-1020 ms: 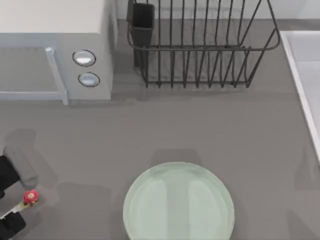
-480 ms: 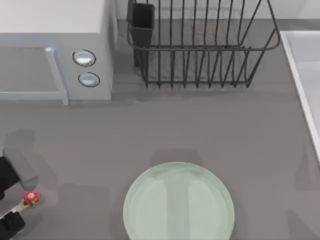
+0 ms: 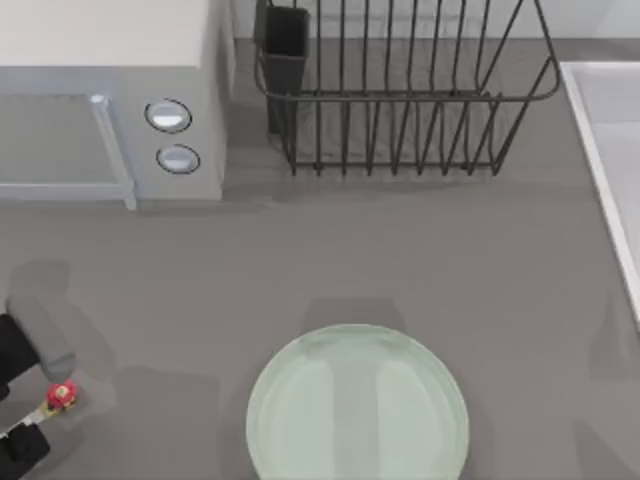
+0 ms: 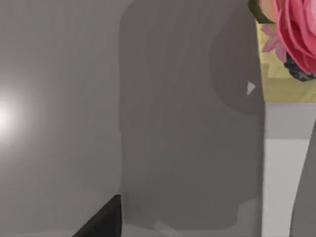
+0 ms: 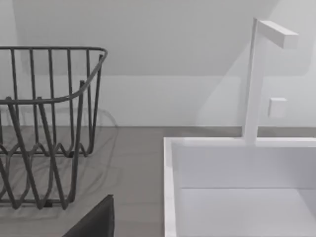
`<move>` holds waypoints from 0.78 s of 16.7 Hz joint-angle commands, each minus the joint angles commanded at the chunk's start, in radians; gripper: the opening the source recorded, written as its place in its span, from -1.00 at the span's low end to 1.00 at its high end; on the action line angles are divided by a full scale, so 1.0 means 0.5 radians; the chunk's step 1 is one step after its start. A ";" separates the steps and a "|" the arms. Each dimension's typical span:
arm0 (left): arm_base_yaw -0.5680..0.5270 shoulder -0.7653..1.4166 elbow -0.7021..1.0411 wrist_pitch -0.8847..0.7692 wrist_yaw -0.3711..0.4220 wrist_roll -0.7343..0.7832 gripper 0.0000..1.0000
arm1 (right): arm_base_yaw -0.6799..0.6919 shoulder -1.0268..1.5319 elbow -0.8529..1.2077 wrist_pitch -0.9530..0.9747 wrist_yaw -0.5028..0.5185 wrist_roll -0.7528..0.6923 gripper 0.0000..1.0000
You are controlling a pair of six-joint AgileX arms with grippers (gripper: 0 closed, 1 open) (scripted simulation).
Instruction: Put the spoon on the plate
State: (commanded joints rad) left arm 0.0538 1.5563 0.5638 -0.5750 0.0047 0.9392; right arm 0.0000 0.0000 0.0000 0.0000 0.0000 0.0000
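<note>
Spoon (image 3: 58, 396) and plate (image 3: 357, 405) are the pair that matters, and the plate serves as landmark for everything else. Its pale green disc lies at the near edge of the table, roughly midway across, with nothing on it. Well to the left of the plate, close to the table's left edge, the spoon's red ornament with its yellow bit shows in the top view; the bowl and most of the thin handle are hidden under the left gripper (image 3: 28, 395), so the long axis can only be judged: the ornament end points toward the plate and the handle appears to run leftward, away from it.

Two fingers of the left gripper bracket that handle end, one on the far side and one on the near side, with the ornament poking out between them toward the plate. They stand open on either side of the handle, not yet closed on it. In the left wrist view the ornament (image 4: 291, 34) sits very close to the camera.

Left is clearly the nearer arm. The carry should run rightward across bare table to the plate. The right arm stays parked beyond the plate's right side, facing the dish rack (image 5: 47, 128) and the white sink (image 5: 242, 192).
</note>
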 joint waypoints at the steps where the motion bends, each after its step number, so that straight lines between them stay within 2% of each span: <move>1: 0.000 0.000 0.000 0.000 0.000 0.000 -0.66 | 0.000 0.000 0.000 0.000 0.000 0.000 1.00; 3: 0.000 0.000 0.000 0.000 0.000 0.000 -0.96 | 0.000 0.000 0.000 0.000 0.000 0.000 1.00; 4: 0.000 0.000 0.000 0.000 0.000 0.000 -1.00 | 0.000 0.000 0.000 0.000 0.000 0.000 1.00; 11: 0.000 0.000 0.000 0.000 0.000 0.000 -1.00 | 0.000 0.000 0.000 0.000 0.000 0.000 1.00; 12: 0.005 -0.136 0.095 -0.203 0.037 -0.024 -1.00 | 0.000 0.000 0.000 0.000 0.000 0.000 1.00; 13: 0.005 -0.137 0.100 -0.208 0.037 -0.023 -1.00 | 0.000 0.000 0.000 0.000 0.000 0.000 1.00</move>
State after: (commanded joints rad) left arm 0.0565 1.4879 0.6139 -0.6792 0.0231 0.9275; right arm 0.0000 0.0000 0.0000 0.0000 0.0000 0.0000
